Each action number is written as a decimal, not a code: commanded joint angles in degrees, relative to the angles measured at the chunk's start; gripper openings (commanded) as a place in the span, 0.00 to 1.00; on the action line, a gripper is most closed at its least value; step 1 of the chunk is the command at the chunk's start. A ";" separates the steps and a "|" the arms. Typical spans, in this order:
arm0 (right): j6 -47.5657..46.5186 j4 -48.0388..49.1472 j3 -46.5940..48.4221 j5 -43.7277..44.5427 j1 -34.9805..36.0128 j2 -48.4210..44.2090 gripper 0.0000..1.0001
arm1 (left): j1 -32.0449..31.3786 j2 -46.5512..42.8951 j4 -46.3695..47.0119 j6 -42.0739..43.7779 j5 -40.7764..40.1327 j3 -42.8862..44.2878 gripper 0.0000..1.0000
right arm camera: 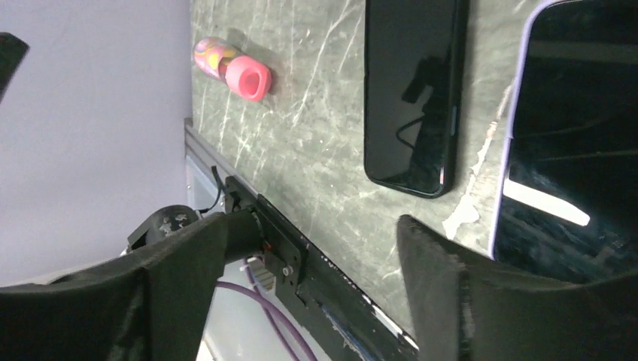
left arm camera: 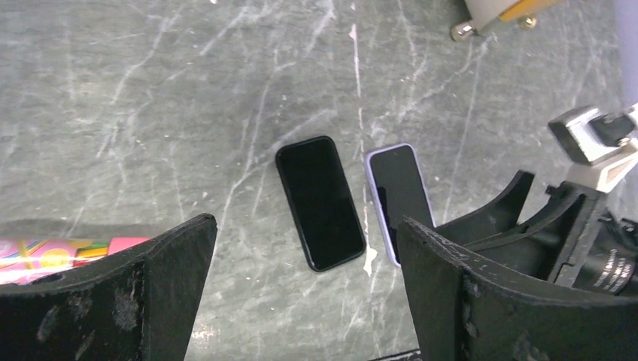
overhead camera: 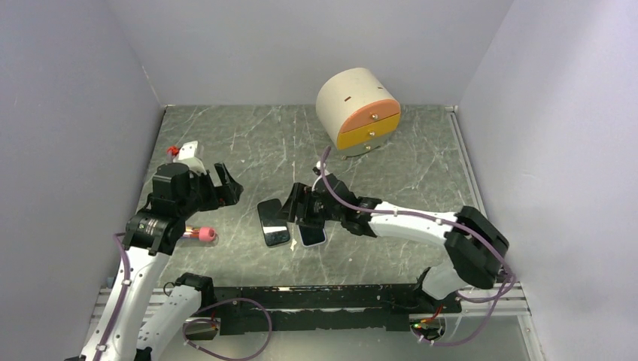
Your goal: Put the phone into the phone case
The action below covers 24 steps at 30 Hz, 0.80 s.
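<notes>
Seating is the step I judge to be in hand. On the table, the drawers stand at 1 o'clock and take no part. Near the centre the lavender case lies flat with the phone inside its rim. A wider strip of lavender shows along one lower edge, so the phone may sit skewed; I cannot tell whether it is clicked home. A black phone lies just beside the case at its 9 o'clock, not touching it. A pink tube rests at 8 o'clock. The next move likely calls for a flat press on the phone's face without dragging the case.

The right arm stretches from its 4 o'clock base to the centre with the wrist low. The right gripper is over the case's 12 o'clock end, jaws spread and holding nothing. The left arm is folded at 9 o'clock. The left gripper is raised and aimed at both phones, jaws wide and empty.
</notes>
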 commanded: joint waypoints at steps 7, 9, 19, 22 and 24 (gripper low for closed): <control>-14.05 -24.41 8.14 21.54 0.08 -18.52 0.99 | -0.14 -0.87 9.35 -1.23 21.58 -0.13 0.94; -14.46 -29.18 8.67 25.97 0.07 -21.67 0.99 | -0.16 -0.65 10.73 -2.18 26.16 -0.28 0.94; -17.44 -36.94 11.91 38.73 0.04 -33.23 0.99 | -0.14 0.85 10.94 -3.99 28.34 1.44 0.94; -22.50 -36.49 13.49 35.94 0.00 -34.19 0.99 | -0.10 1.00 9.26 -3.49 25.84 2.32 0.94; -24.33 -33.58 12.34 33.00 0.08 -35.34 0.99 | -0.14 0.86 7.89 -4.18 22.31 2.42 0.94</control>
